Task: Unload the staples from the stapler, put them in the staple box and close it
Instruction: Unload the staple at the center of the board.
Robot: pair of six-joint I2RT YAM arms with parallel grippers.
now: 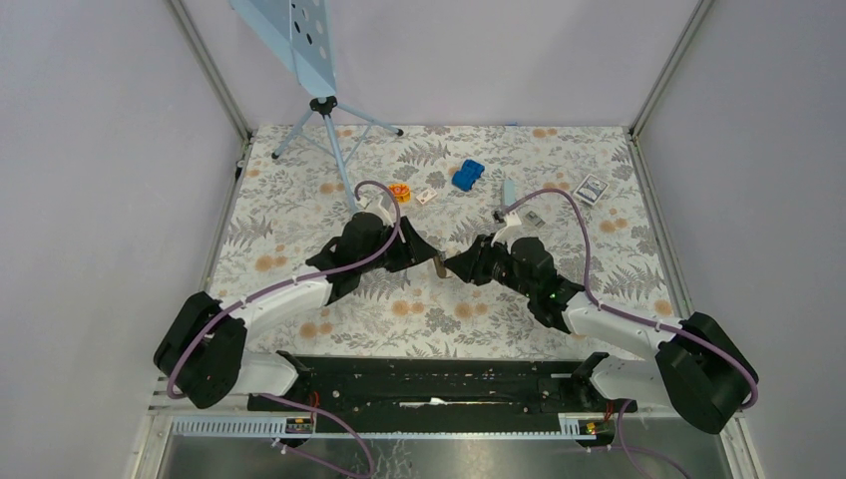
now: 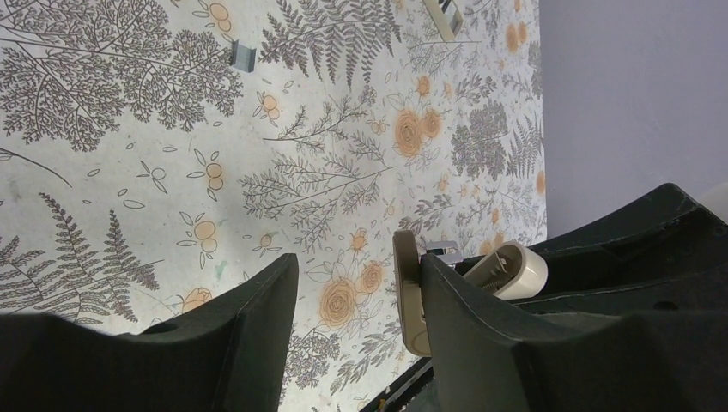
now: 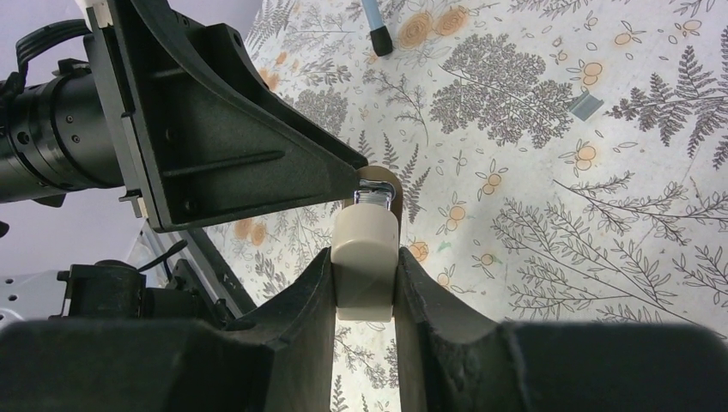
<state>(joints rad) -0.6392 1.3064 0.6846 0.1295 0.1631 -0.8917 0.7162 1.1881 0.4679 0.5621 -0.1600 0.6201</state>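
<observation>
Beyond the arms at 12 o'clock lie a blue toy (image 1: 467,176) and a small white box (image 1: 427,197), neither in the way. The right hand (image 3: 365,262) grips the beige stapler (image 3: 364,232). The left hand (image 2: 356,266) is spread, one finger touching the stapler's metal end. The staples (image 1: 536,218) lie on the tabletop (image 1: 279,220) at 2 o'clock, well apart from both hands.

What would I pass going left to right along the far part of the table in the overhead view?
Tripod stand → orange round thing → small white box → blue object → small silvery strip → dark card box.
</observation>
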